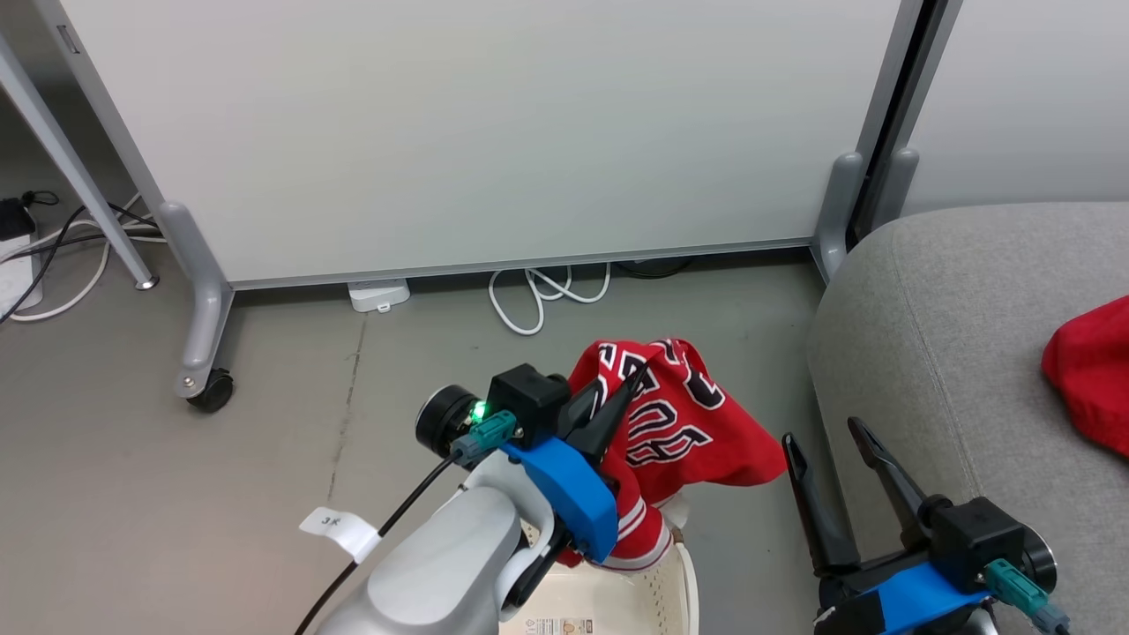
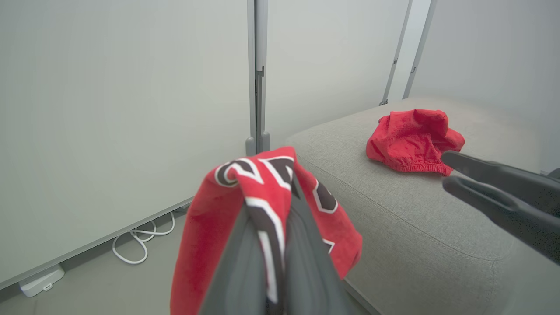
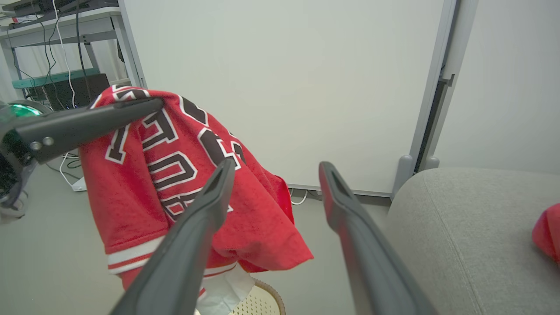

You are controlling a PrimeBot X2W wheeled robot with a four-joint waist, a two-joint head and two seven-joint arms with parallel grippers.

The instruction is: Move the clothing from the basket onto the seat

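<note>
Both fingers of left gripper (image 1: 617, 397) pressed together on a fold of jersey (image 1: 679, 423), lifted above basket (image 1: 653, 591). From left wrist, same fingers (image 2: 245, 262) shut tight, with red cloth (image 2: 210, 227) draped over the tips and black-and-white numerals facing up. Hangs in loose folds on either side, striped white hem down at basket's cream rim (image 3: 262, 302); whether touching it, cannot tell. Just to the right, right gripper (image 1: 822, 434) spread wide and holding nothing, fingers pointing toward the panel (image 1: 485, 132), apart from the jersey (image 3: 175, 175) and close beside sofa (image 1: 953, 335). From right wrist, open gap (image 3: 276, 166) framing panel and floor, left finger overlapping the hanging cloth. Farther right, other garment (image 1: 1094, 370) lying crumpled on top of sofa, well back from its rounded edge (image 2: 415, 210); gathered hem showing from left wrist (image 2: 411, 140). Beyond, white cable (image 1: 538, 300) looped on grey floor under the panel.
</note>
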